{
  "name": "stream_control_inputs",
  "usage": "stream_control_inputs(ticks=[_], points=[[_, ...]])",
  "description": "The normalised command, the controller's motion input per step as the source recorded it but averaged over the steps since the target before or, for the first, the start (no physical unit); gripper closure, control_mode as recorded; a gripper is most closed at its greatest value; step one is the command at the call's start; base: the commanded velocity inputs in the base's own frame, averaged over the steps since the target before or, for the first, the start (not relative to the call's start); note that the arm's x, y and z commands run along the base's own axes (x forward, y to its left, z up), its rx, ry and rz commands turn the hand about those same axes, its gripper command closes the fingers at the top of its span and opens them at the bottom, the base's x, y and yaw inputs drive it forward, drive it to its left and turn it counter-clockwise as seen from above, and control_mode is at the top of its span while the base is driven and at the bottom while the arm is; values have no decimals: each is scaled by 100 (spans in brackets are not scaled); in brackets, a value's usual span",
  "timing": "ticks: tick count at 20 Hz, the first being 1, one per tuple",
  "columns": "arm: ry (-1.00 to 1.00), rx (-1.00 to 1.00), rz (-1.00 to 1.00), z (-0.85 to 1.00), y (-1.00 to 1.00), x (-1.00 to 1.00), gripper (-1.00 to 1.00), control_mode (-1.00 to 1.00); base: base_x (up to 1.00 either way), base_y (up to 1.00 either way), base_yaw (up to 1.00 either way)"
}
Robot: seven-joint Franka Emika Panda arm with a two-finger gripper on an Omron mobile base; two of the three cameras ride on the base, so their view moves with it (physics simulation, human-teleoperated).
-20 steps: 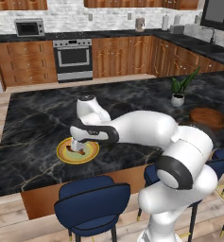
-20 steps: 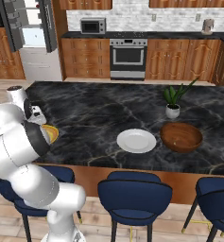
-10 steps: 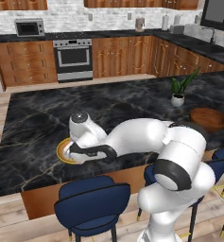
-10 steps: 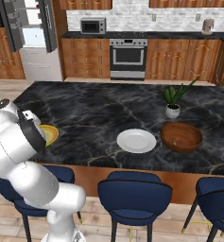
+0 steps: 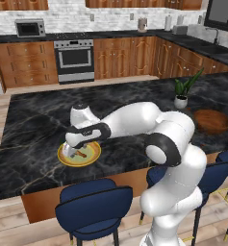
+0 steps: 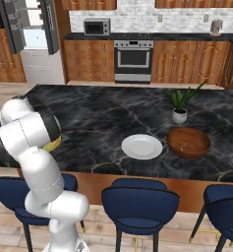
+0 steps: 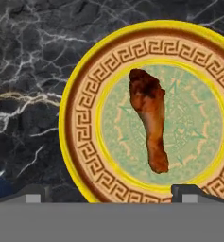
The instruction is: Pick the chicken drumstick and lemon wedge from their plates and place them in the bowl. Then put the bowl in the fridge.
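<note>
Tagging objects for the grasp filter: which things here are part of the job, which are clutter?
Job: drumstick, yellow plate, white plate, bowl, fridge, open end effector.
Clutter: plant pot, oven, microwave, stools.

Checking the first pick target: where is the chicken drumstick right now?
The chicken drumstick lies on the yellow-rimmed plate on the dark marble island, directly under the open gripper.

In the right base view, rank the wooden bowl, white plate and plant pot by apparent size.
1. wooden bowl and white plate: similar width, so no ranking; the bowl is deeper.
2. plant pot: clearly smallest, though farther from the camera.
</note>
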Motion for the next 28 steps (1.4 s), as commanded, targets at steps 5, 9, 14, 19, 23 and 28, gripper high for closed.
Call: stream_control_inputs(ticks=[5, 9, 14, 19, 23, 28], points=[[21, 0, 0, -3, 18, 26, -100, -100, 0, 0, 0], [0, -2, 0, -14, 20, 20, -100, -100, 0, 0, 0], [0, -8, 0, -19, 21, 28, -100, -100, 0, 0, 0], [0, -13, 0, -25, 3, 27, -100, -100, 0, 0, 0], [0, -11, 0, -28, -5, 25, -100, -100, 0, 0, 0], [0, -2, 0, -29, -1, 13, -100, -100, 0, 0, 0]])
